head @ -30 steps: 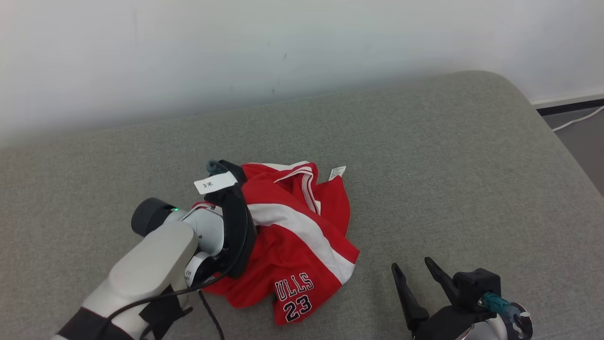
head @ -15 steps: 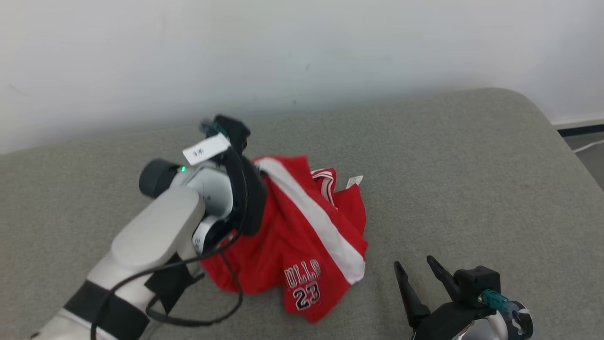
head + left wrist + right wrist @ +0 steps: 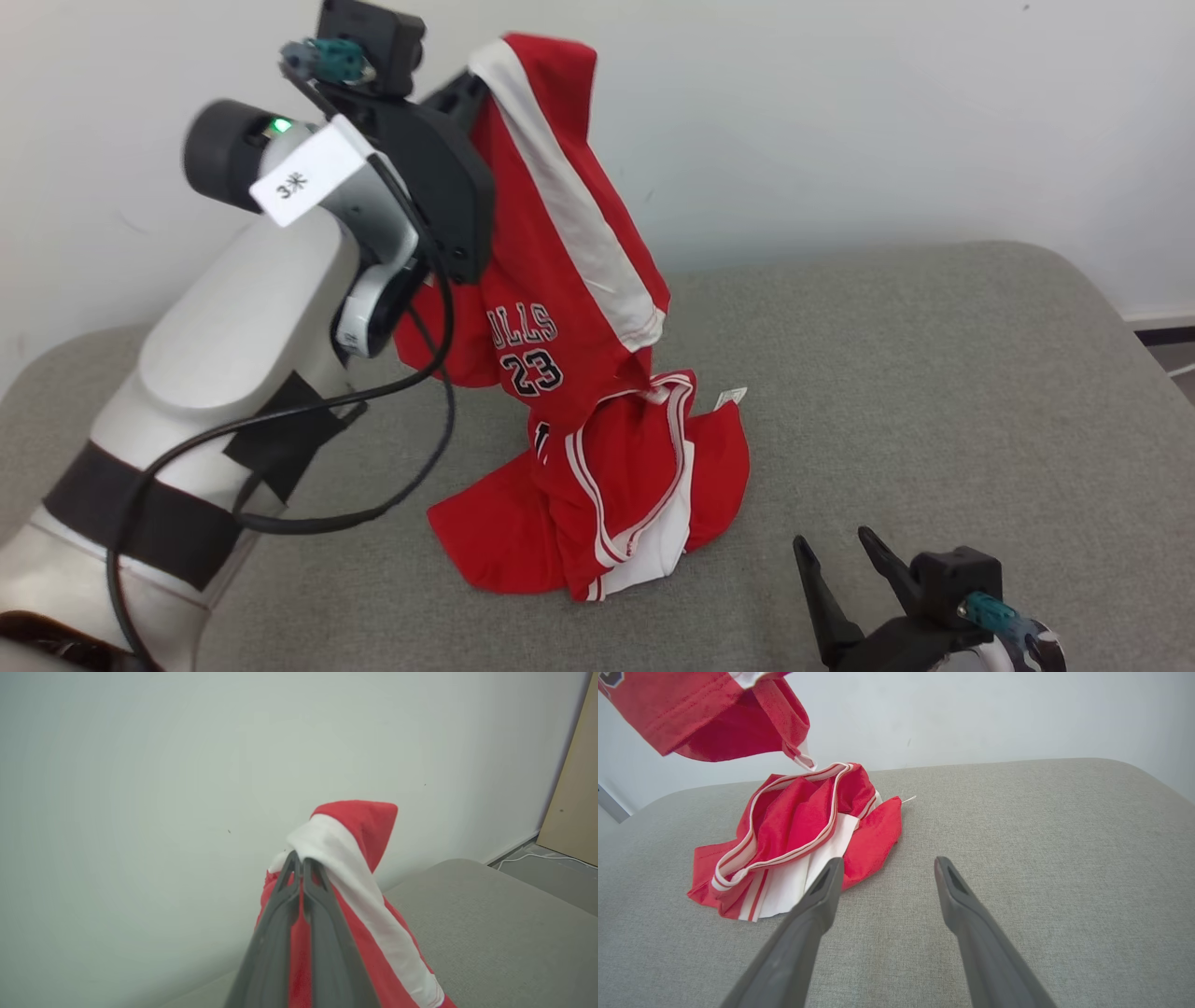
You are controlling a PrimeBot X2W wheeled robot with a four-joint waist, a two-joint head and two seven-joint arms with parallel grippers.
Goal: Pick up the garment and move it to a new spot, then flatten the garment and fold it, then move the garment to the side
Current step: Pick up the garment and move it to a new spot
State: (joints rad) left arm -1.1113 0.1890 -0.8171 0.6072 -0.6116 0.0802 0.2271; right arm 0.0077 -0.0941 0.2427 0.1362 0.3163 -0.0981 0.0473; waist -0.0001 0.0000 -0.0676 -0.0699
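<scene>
1. Far left: the left gripper [image 3: 299,861] is raised high in front of the wall [image 3: 840,112]. Its fingers are pressed together, pinching the garment [image 3: 560,280] at a white-banded edge.
2. Centre: the garment is red with white stripes and a printed "23". It hangs from that pinch in a long drape. Another red and white garment lies bunched on the grey cushion [image 3: 934,373], near the middle.
3. Near right: the right gripper [image 3: 831,539] sits low with its fingers spread and nothing between them. It is close to the heap but apart from it.
4. Step, as judged: the first one, pick up and move. The next move is likely a carry towards the open stretch on the left. Flattening will probably need the right gripper on a second edge.
5. Views:
   - The left wrist view gives the pinch plainly, with the white band folded over the closed tips. In the head view, cloth covers those tips.
   - The right wrist view looks low across the heap. It shows a striped trim loop, a white panel, and the hanging garment overhead.
   - The head view gives the print and the whole drape.
</scene>
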